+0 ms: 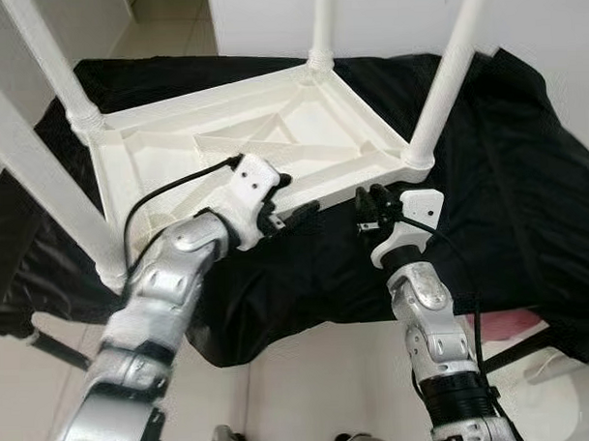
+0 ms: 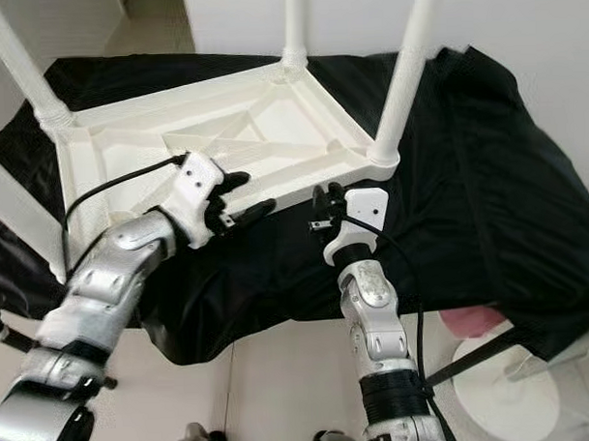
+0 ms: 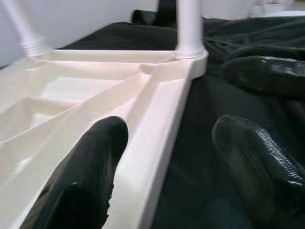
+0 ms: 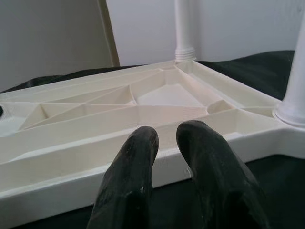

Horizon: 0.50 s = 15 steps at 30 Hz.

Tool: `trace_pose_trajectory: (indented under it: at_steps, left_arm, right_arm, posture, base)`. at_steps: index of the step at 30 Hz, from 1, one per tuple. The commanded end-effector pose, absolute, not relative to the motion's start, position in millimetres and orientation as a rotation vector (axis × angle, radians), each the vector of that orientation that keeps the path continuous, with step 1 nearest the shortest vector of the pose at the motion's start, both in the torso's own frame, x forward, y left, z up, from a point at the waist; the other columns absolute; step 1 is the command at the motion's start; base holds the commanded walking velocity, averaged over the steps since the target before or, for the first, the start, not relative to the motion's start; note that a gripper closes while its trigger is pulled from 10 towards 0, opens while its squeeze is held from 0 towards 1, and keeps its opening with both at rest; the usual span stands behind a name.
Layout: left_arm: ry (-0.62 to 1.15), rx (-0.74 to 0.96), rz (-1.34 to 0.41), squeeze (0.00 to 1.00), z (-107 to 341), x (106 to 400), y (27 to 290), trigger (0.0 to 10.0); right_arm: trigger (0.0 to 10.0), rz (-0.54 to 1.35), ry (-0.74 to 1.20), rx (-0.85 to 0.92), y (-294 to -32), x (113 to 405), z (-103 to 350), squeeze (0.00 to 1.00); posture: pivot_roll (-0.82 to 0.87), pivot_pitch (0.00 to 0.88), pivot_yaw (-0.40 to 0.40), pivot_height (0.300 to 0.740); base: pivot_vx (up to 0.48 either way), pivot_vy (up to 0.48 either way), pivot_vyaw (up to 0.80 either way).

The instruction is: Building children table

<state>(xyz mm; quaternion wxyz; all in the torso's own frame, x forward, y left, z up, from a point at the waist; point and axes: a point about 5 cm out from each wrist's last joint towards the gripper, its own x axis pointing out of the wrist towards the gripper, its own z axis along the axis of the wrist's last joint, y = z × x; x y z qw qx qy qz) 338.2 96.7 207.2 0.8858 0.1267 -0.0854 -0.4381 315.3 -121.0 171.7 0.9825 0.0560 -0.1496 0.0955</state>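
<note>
You are looking down at a white children's table lying upside down on a black cloth, legs pointing up. Your left gripper is straddling the table's near edge, fingers spread apart. Your right gripper is hovering just beside that edge, fingers nearly together, holding nothing.
</note>
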Motion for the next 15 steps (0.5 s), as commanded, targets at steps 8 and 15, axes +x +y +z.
trace_pose_trajectory:
  at_steps: [8,15]
  left_arm:
    - [-0.121,0.281,-0.901,0.00,209,295,149,10.0]
    - [-0.091,0.238,-0.880,0.00,207,277,168,10.0]
  right_arm:
    - [10.0,0.234,-0.297,0.102,-118,326,172,0.00]
    - [10.0,0.236,-0.297,0.095,-120,328,171,0.00]
  posture:
    - [0.05,0.052,-0.051,0.740]
    - [0.07,0.045,-0.056,0.740]
  base:
    - [0.000,0.000,0.00]
    - [0.000,0.000,0.00]
